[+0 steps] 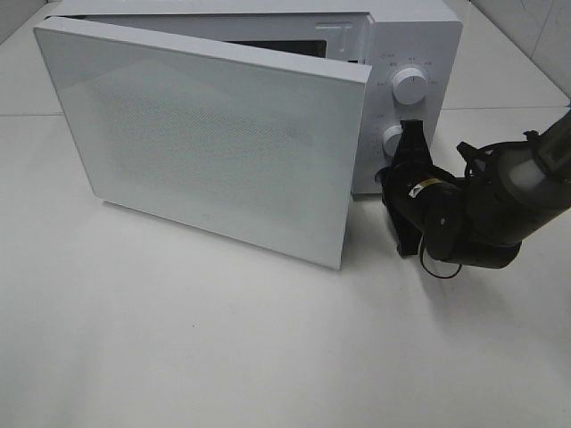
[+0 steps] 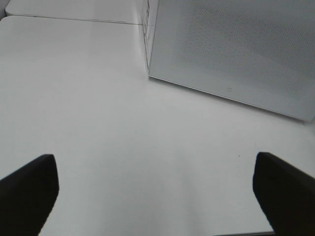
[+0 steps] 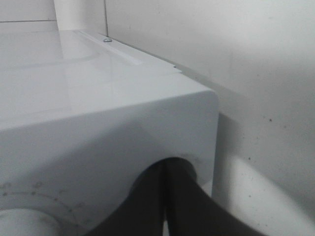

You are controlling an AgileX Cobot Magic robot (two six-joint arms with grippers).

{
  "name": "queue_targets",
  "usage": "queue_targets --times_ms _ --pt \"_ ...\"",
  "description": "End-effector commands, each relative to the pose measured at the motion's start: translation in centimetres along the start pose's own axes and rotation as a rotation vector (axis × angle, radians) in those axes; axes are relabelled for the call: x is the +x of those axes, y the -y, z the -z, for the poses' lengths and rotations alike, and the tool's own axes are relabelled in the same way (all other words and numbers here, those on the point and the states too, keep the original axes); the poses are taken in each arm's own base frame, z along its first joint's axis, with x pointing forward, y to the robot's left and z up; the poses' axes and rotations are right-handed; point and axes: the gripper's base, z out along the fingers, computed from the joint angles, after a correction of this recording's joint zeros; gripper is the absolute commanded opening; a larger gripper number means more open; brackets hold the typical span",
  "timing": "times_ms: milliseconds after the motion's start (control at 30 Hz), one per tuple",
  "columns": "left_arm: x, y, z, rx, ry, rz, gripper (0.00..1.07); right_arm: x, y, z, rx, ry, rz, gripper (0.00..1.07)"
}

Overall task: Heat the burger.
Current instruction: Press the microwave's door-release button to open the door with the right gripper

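The burger is out of view in every frame. A white microwave [image 1: 415,45] stands at the back of the table, and its door [image 1: 205,134] is swung partly open, covering the cavity. My right gripper [image 1: 409,134] is shut, with its tips up against the control panel at the lower knob [image 1: 393,139]. In the right wrist view the closed fingers [image 3: 165,172] rest on the panel beside a knob [image 3: 19,221]. My left gripper [image 2: 157,196] is open above bare table, empty, facing the door's outer face [image 2: 236,54]. The exterior high view does not show the left gripper.
An upper knob [image 1: 410,85] sits above the lower one on the panel. The white table [image 1: 223,339] stretches in front of the door. A wall [image 3: 256,59] rises close behind the microwave. The right arm [image 1: 500,214] reaches in from the right edge.
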Motion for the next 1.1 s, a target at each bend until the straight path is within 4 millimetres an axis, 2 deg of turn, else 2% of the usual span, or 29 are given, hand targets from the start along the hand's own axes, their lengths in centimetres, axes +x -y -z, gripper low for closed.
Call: queue_targets --times_ms 33,633,700,800,867,967,1100 --pt "0.1 0.1 0.1 0.001 0.013 0.009 1.00 -1.6 -7.1 -0.5 -0.473 0.108 -0.030 0.01" --pt "0.1 0.1 0.1 0.001 0.013 0.009 1.00 -1.0 -6.7 -0.7 -0.413 0.047 -0.017 0.01" --pt "0.1 0.1 0.1 0.001 0.013 0.009 1.00 -0.6 -6.0 -0.9 -0.324 -0.004 -0.022 0.02" --pt "0.1 0.1 0.1 0.001 0.013 0.009 1.00 -0.5 -5.7 -0.8 -0.306 -0.016 -0.021 0.01" --pt "0.1 0.1 0.1 0.001 0.013 0.009 1.00 -0.4 -4.2 -0.5 -0.201 -0.043 -0.011 0.01" --pt "0.1 0.1 0.1 0.001 0.013 0.009 1.00 -0.5 -3.9 -0.4 -0.178 -0.047 -0.011 0.01" --pt "0.1 0.1 0.1 0.001 0.013 0.009 1.00 -0.7 -3.3 1.0 -0.137 -0.066 0.003 0.01"
